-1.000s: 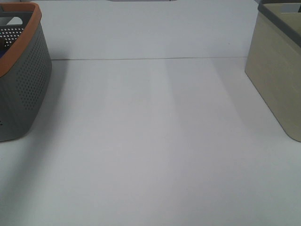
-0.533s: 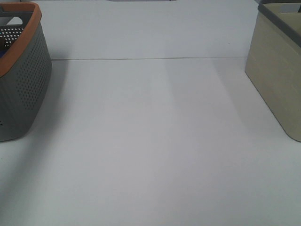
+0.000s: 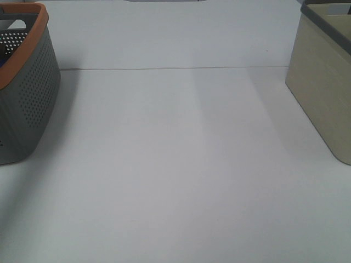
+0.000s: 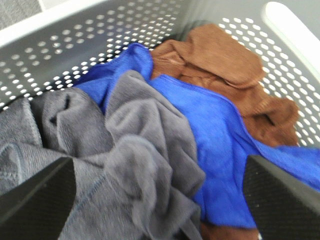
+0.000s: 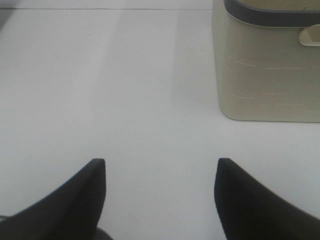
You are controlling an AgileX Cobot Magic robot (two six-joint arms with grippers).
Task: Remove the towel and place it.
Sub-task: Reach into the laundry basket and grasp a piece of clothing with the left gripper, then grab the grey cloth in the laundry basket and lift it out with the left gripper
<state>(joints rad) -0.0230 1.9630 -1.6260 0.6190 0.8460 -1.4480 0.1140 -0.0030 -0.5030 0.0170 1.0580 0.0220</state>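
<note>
In the left wrist view the dark grey towel point(image 4: 140, 165) lies crumpled in the grey perforated basket point(image 4: 100, 35), next to a blue cloth point(image 4: 215, 135) and a brown cloth point(image 4: 220, 65). My left gripper point(image 4: 157, 165) is open just above the grey towel, one finger on each side of it, holding nothing. My right gripper point(image 5: 160, 162) is open and empty over the bare white table point(image 5: 125, 90). Neither gripper shows in the exterior high view.
The grey basket with an orange rim point(image 3: 33, 98) stands at the table's left edge. A beige bin with a dark rim point(image 3: 323, 93) stands at the right edge, and also shows in the right wrist view point(image 5: 270, 70). The white table point(image 3: 175, 164) lies between them.
</note>
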